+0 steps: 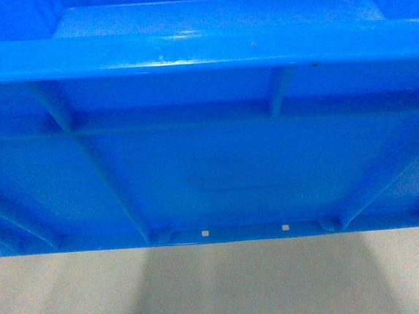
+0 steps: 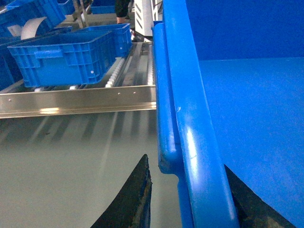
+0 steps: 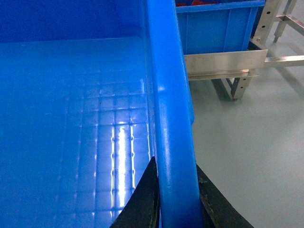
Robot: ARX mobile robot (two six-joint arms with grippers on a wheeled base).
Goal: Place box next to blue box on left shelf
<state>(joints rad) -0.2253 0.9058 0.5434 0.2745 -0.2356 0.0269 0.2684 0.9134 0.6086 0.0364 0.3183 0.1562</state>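
The box [image 1: 210, 164], a bright blue ribbed crate, fills the head view and hangs above the grey floor. My left gripper [image 2: 186, 164] straddles its left rim: the inner finger lies on the inside wall, and the outer fingertip [image 2: 142, 180] sits a sliver off the handle lip. Over on the box's right rim [image 3: 166, 95], my right gripper [image 3: 175, 162] is shut tight. Ahead of the left rim is the left shelf [image 2: 76, 99], a steel front edge with white rollers. The blue box [image 2: 66, 57] stands on it at the left.
A roller lane [image 2: 137, 66] runs back between the blue box and the held box's rim. More blue crates [image 2: 28, 14] stand behind. In the right wrist view another blue crate [image 3: 218, 23] sits on a steel rack [image 3: 223, 61] with legs on the floor.
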